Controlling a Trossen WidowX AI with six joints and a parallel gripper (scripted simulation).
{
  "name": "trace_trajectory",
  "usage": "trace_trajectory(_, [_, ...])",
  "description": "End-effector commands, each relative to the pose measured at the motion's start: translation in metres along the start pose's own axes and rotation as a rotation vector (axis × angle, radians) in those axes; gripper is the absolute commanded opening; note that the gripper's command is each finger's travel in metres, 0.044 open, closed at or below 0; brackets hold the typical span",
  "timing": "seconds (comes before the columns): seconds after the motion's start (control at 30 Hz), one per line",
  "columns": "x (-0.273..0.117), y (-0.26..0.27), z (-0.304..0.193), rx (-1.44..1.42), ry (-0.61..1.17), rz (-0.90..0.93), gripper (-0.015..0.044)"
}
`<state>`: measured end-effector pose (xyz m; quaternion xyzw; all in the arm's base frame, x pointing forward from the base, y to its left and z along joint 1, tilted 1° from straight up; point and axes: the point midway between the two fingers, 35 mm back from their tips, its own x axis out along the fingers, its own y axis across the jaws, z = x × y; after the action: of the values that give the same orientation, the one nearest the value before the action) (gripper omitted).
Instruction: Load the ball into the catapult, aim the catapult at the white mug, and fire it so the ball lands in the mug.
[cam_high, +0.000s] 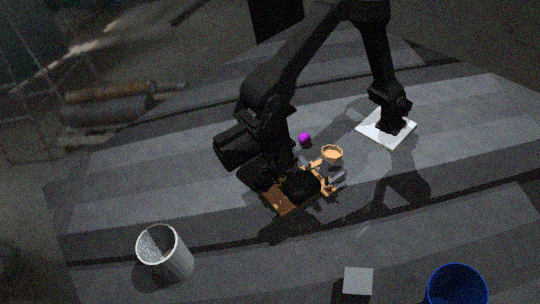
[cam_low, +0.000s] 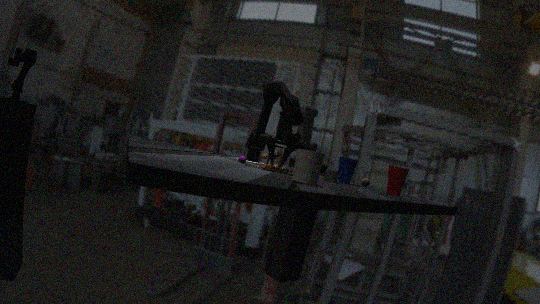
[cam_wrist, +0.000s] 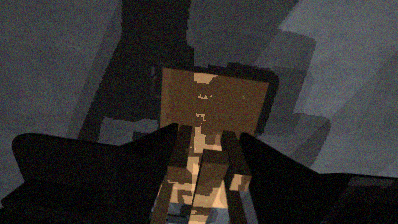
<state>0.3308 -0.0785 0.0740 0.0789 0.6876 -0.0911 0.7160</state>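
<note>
The catapult (cam_high: 281, 199) (cam_wrist: 220, 100) is a brown wooden base with rails and a central arm. Its round tan cup (cam_high: 332, 153) is raised and looks empty. My black gripper (cam_high: 288, 181) (cam_wrist: 210, 136) is shut on the catapult's rails, one finger on each side. The frames do not clearly show whether the base touches the table. The purple ball (cam_high: 304, 139) (cam_low: 242, 159) lies on the table beside the catapult, not in the cup. The white mug (cam_high: 182, 260) (cam_low: 306, 170) stands upright at the lower left in the top view. The fingers and wrist hide part of the catapult.
A blue cup (cam_high: 457, 287) (cam_low: 347, 171) stands at the lower right in the top view, with a small grey block (cam_high: 358, 280) between it and the mug. A red cup (cam_low: 396, 180) shows farther right in the exterior view. My arm stands on a white plate (cam_high: 370, 131).
</note>
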Motion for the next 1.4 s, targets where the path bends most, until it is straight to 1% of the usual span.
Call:
trace_trajectory(0.0, [-0.001, 0.0, 0.001, 0.0, -0.003, 0.0, 0.0079])
trace_trajectory(0.37, [-0.003, 0.0, 0.001, 0.0, -0.003, 0.0, 0.0368])
trace_trajectory(0.4, [-0.01, 0.0, 0.002, 0.0, -0.003, 0.0, 0.0394])
trace_trajectory(0.47, [-0.036, 0.0, 0.005, 0.0, -0.002, 0.0, 0.044])
trace_trajectory(0.6, [-0.091, 0.0, 0.001, 0.0, -0.001, 0.0, 0.044])
trace_trajectory(0.67, [-0.1, 0.0, 0.0, 0.0, 0.0, 0.0, 0.044])
trace_trajectory(0.7, [-0.1, 0.0, 0.0, 0.0, 0.0, 0.0, 0.044])
trace_trajectory(0.73, [-0.087, 0.0, 0.002, -0.003, -0.003, 0.0, 0.044])
trace_trajectory(0.97, [-0.094, 0.0, -0.002, -0.004, -0.006, 0.0, 0.044])
trace_trajectory(1.13, [-0.051, 0.0, -0.002, -0.004, -0.006, 0.0, 0.044])
trace_trajectory(1.37, [-0.046, 0.0, -0.002, -0.004, -0.006, 0.0, 0.044])
